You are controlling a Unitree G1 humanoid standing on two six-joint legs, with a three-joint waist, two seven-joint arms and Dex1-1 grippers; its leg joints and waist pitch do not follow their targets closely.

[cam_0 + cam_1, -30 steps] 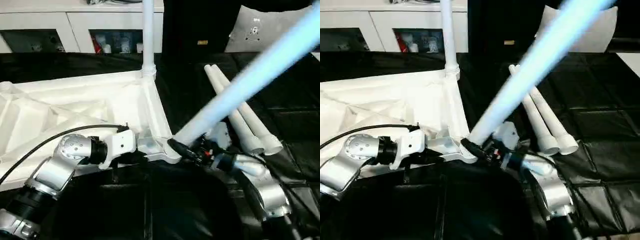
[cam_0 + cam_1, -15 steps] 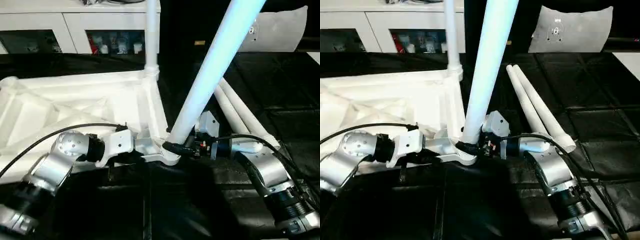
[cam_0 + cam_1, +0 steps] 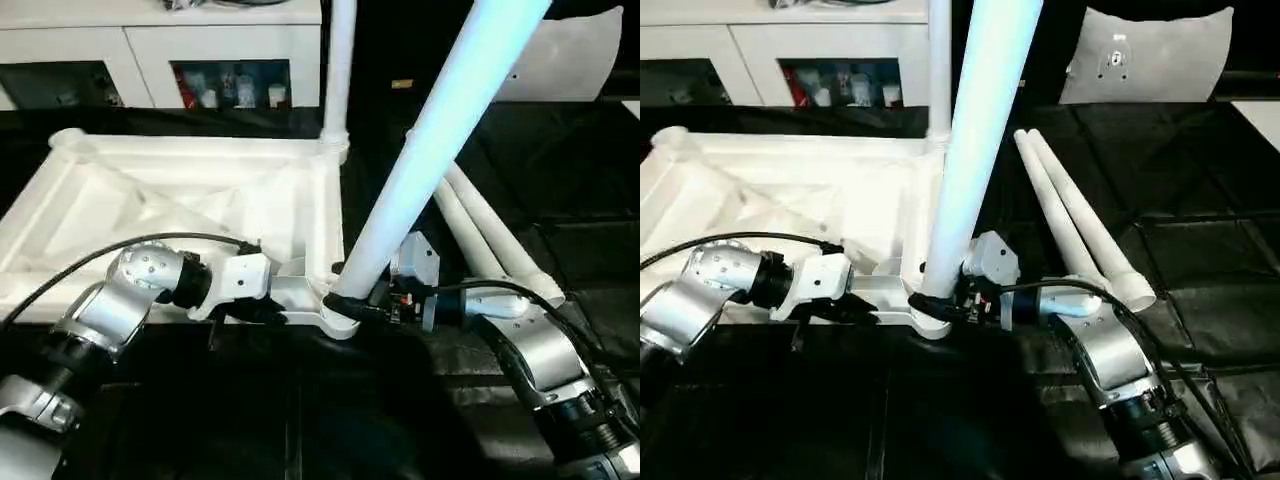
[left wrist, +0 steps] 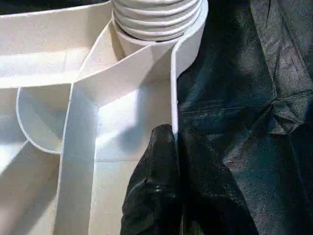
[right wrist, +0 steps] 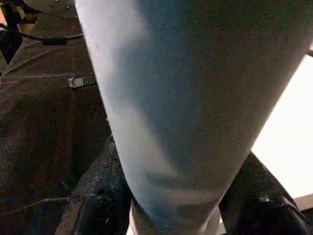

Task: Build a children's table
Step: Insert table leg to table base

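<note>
Left jaws pinch the tabletop rim shut, steadying it. Right jaws, half-open, clasp the leg between them, seating it in the corner socket.

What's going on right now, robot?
Left gripper shut on tabletop rim. Right gripper holds leg at near corner socket. Two legs lie loose.
</note>
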